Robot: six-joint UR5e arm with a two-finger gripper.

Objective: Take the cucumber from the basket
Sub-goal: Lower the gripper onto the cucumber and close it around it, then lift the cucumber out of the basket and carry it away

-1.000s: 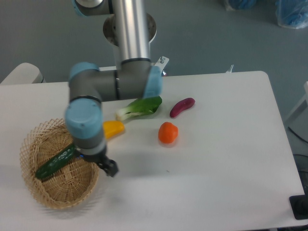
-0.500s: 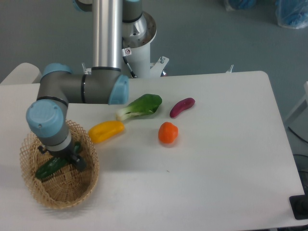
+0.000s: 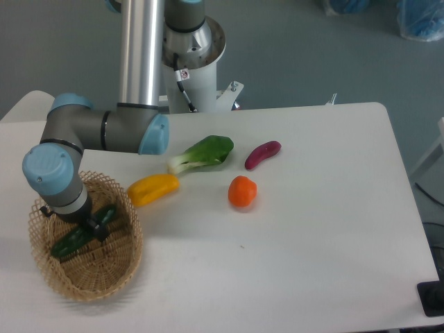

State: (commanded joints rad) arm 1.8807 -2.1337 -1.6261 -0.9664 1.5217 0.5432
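The cucumber (image 3: 82, 231) lies slantwise inside the basket (image 3: 104, 281), its lower end toward the basket's left wall and its upper end toward the right rim. The gripper (image 3: 90, 225) is down over the cucumber's middle, so that only the two green ends show on either side of it; whether the jaws are clamped on it or just straddling it, I cannot tell from this angle. The basket sits at the table's (image 3: 326, 263) front left corner. Just beyond its right rim lies a yellow pepper (image 3: 153, 188), apart from the wicker. Further toward the middle of the table are a bok choy (image 3: 201, 153), an orange tomato-like fruit (image 3: 242, 191) and a purple eggplant (image 3: 263, 154), each separate. The arm's base stands at the table's rear edge.
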